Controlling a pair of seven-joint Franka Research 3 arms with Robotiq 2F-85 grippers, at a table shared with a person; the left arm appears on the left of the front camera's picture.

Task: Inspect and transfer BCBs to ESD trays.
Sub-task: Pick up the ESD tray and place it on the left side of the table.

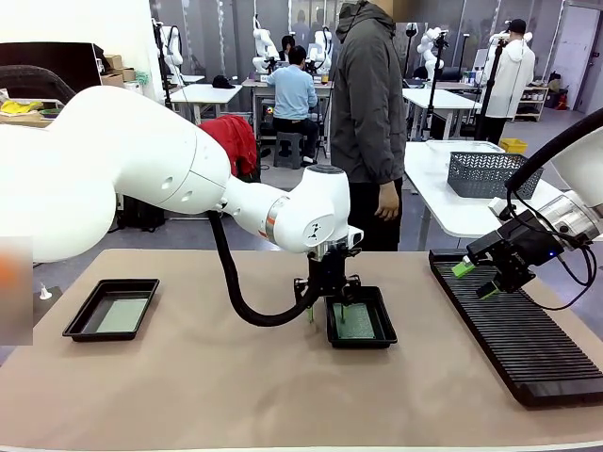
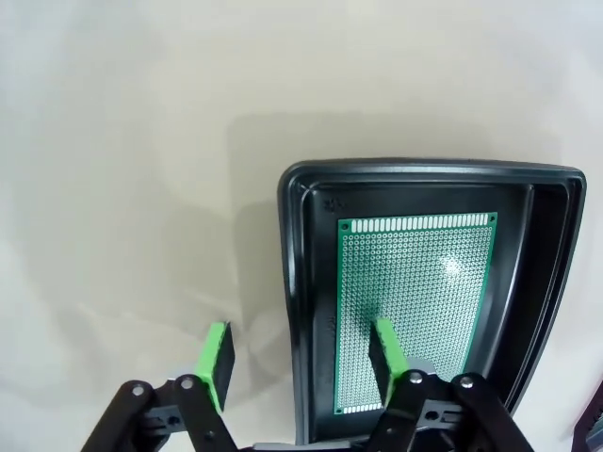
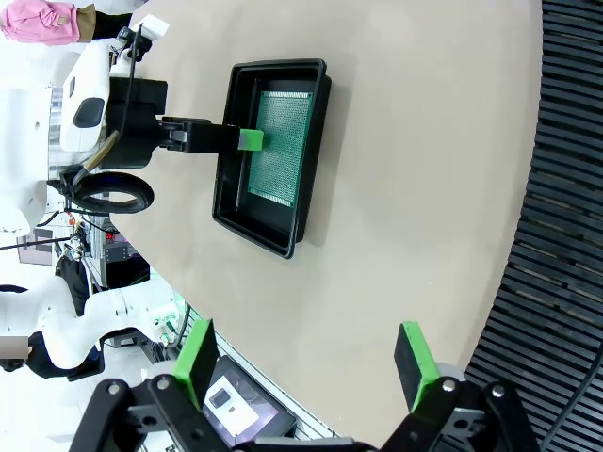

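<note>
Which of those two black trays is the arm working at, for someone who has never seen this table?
Start at the beige table and follow the left arm down to its left gripper. The ESD tray below it sits mid-table and holds a green perforated board. The other tray lies far left, with no gripper near.

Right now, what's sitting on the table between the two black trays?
Nothing: in the front view the tan tabletop is bare between the left tray and the middle tray, apart from the left arm's black cable hanging over it.

surface: beige table (image 1: 236, 377) | on it: two ESD trays (image 1: 111, 309) (image 1: 361, 320), slotted black rack (image 1: 513, 330)
</note>
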